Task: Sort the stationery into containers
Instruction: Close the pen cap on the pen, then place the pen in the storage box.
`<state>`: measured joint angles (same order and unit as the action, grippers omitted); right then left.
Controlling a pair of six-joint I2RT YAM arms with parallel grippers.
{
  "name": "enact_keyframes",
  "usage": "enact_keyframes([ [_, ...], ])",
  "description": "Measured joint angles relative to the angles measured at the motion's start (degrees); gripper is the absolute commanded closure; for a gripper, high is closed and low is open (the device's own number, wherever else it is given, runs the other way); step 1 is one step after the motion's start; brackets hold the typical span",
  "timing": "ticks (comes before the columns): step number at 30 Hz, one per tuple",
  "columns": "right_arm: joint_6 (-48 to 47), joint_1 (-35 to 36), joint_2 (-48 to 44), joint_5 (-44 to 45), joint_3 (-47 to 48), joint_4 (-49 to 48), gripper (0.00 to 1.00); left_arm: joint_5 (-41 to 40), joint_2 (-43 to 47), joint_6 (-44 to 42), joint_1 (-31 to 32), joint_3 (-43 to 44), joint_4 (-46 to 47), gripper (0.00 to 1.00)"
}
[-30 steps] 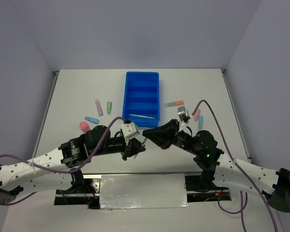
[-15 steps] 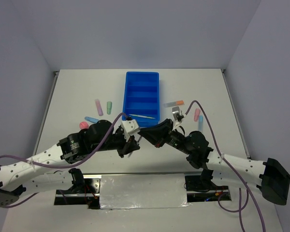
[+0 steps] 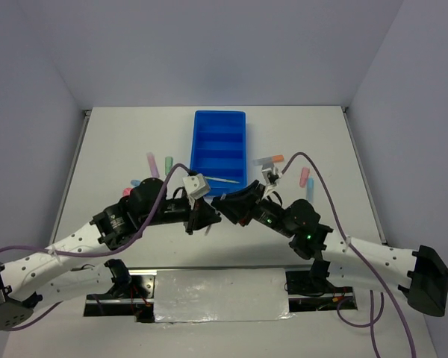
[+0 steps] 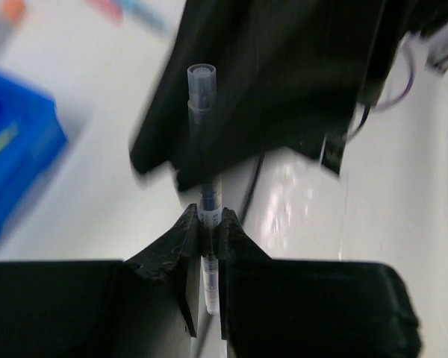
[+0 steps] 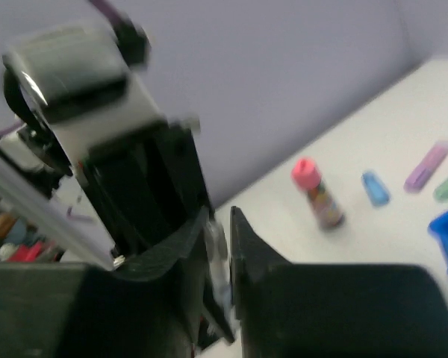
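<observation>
My left jaws are clamped tight on the pen (image 4: 201, 89), holding it over the surface just short of the tray's (image 3: 219, 114) near end. My right jaws stand narrowly apart around its far end; I cannot tell whether they grip.

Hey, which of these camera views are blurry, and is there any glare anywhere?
Top external view: sharp, evenly lit. Left wrist view: the pen in the left gripper is fairly crisp, the blue tray behind smeared, a glare patch on the table. Right wrist view: blurred throughout.
</observation>
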<state>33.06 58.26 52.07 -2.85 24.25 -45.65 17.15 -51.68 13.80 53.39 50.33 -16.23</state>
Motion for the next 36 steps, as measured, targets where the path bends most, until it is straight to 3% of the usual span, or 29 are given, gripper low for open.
enact_keyframes([
  [1,-0.31,0.35,-1.29,-0.46,1.11,4.15,0.51,0.07,0.61,0.07,0.07,-1.86,5.11,1.0],
  [5,-1.46,1.92,-5.18,3.43,6.21,20.46,0.4,-1.66,2.78,0.02,0.5,-6.27,16.44,1.0],
  [11,-3.56,2.23,-12.24,15.08,13.31,39.45,0.21,-8.59,0.2,-2.36,0.63,-5.64,24.11,1.0],
  [12,-3.98,2.23,-13.86,17.05,14.1,41.88,0.13,-10.08,-0.66,-3.23,0.63,-5.14,24.57,1.0],
  [18,-6.14,2.23,-22.08,27.02,19.26,52.63,0.11,-18.1,-7.32,-11.32,-0.07,-2.54,29.24,1.0],
  [23,-6.97,2.21,-25.53,29.62,20.15,57.46,0.11,-18.86,-18.32,-25.49,-3.02,2.8,31.1,1.0],
  [29,-6.95,2.23,-28.63,29.16,18.32,61.05,0.12,-14.95,-33.81,-37.79,-9.92,14.05,25.22,1.0],
  [36,-6.95,2.23,-30.67,27.67,16.63,62.6,0.12,-8.26,-41.94,-46.36,-14.78,19.04,16.2,0.97],
])
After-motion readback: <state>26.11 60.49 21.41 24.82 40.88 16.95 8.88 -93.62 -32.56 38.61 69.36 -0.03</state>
